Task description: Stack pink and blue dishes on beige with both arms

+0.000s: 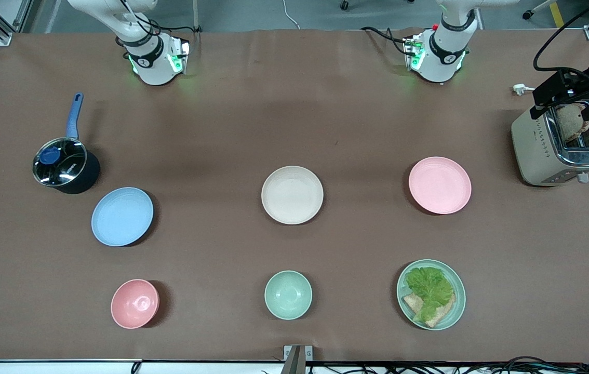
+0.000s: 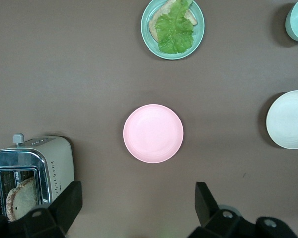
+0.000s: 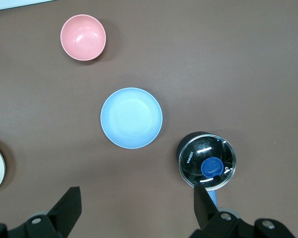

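I have 2 grippers up high, nothing in either one. The left gripper [image 2: 136,208] hangs over bare table with its fingers [image 2: 69,201] wide apart, and the pink plate [image 2: 153,133] sits straight out ahead of that gap, flat on the table [image 1: 325,104]. The right gripper [image 3: 136,206] is the same story: fingers [image 3: 69,203] spread, empty, with the blue plate [image 3: 131,117] lying dead ahead of them.

The beige plate [image 1: 292,195] is my landmark, at the middle of the table. The pink plate [image 1: 440,185] lies well apart from it toward the left arm's end, the blue plate [image 1: 122,216] well apart toward the right arm's end. So each arm is nearer its own plate; I judge left takes pink, right takes blue. Round plates have no long axis, so any rim point serves.

Nothing is stacked yet, and the beige plate is bare.

Neighbours to watch: the pot [image 1: 63,166] sits just beside the blue plate, farther from the front camera than beige. The toaster [image 1: 559,145] stands near the pink plate at the left arm's end. Nearer the front camera than beige are the pink bowl [image 1: 134,303], green bowl [image 1: 288,294] and lettuce plate [image 1: 431,294], all clear of the straight paths in to beige.
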### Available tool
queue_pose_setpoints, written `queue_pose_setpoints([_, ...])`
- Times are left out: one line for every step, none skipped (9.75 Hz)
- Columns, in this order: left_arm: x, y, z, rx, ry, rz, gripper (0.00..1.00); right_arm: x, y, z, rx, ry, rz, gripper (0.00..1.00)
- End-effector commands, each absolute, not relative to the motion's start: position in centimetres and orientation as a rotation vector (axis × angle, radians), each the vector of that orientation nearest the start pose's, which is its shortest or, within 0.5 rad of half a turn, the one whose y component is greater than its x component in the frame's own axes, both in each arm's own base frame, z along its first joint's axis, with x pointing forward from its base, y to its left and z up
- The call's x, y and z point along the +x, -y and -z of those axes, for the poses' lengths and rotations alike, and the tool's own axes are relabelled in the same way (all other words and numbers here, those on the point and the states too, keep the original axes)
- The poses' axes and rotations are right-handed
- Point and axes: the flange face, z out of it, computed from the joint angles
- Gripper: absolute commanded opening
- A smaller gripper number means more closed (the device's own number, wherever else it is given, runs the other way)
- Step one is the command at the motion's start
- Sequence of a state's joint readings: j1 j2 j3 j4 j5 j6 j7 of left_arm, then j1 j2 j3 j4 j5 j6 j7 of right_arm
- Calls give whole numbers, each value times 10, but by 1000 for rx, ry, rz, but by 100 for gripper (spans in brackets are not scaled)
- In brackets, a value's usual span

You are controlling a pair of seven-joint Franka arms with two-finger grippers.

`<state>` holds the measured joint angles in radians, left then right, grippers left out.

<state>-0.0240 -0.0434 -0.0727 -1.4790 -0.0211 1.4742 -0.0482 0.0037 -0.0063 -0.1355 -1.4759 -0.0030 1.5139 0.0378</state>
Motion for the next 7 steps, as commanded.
queue_pose_setpoints([527, 53, -669, -3151, -82, 6, 100, 542, 72, -669, -3115, -290, 63, 100])
queue_pose_setpoints([527, 49, -670, -3152, -72, 11, 100, 542, 72, -668, -3115, -290, 61, 100])
queue_pose_setpoints([528, 48, -669, -3158, -52, 5, 100, 543, 71, -667, -3116, -286, 58, 100])
queue_pose_setpoints([531, 32, -662, -3178, -23, -17, 99, 543, 72, -668, -3117, -284, 66, 100])
queue_pose_setpoints([538, 12, -651, -3215, 38, -49, 94, 551, 71, -654, -3122, -277, 25, 100])
queue_pose_setpoints([548, 1, -632, -3234, 66, -80, 94, 559, 76, -637, -3124, -280, -13, 100])
queue_pose_setpoints([558, -9, -598, -3256, 25, -96, 94, 584, 86, -587, -3124, -266, -103, 100])
